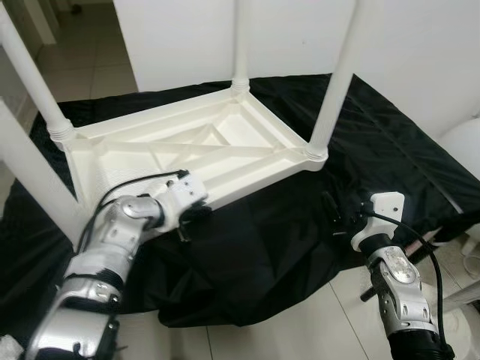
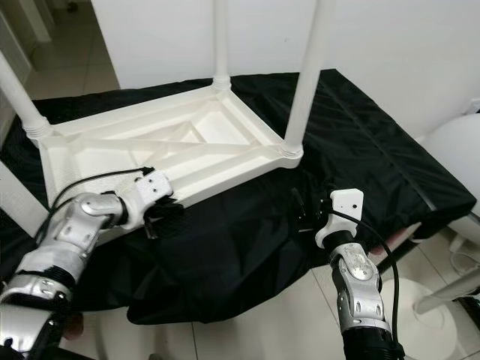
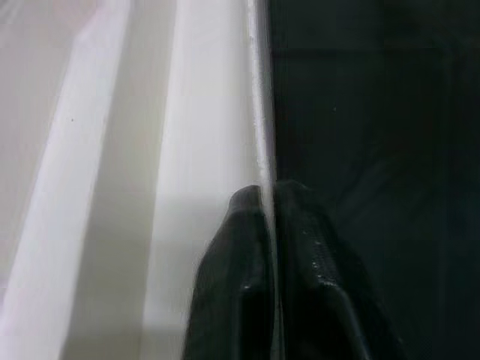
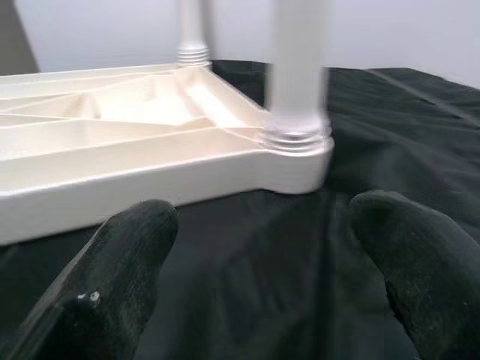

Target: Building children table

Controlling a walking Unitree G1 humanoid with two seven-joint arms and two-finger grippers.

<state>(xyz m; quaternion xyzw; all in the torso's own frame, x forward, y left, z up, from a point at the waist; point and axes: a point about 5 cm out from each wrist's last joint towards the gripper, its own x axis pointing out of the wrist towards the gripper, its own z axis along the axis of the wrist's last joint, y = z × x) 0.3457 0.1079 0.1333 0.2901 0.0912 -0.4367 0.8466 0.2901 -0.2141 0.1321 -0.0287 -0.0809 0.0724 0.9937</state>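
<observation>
A white plastic children's table (image 1: 187, 150) lies upside down on a black cloth (image 1: 285, 247), with its legs pointing up. One leg (image 1: 337, 75) is screwed into the near right corner, and others (image 1: 34, 82) stand at the left and back. My left gripper (image 1: 191, 217) is shut on the near rim (image 3: 262, 112) of the tabletop, one finger (image 3: 225, 285) inside and the other outside. My right gripper (image 1: 337, 214) hovers open over the cloth just in front of the near right corner (image 4: 296, 142). Nothing lies between its fingers (image 4: 112, 277).
The cloth covers a low surface whose front edge drops to a tiled floor (image 1: 300, 330). A white wall (image 1: 420, 45) stands behind. A white rounded piece of furniture (image 2: 454, 150) sits close on the right, beside my right arm.
</observation>
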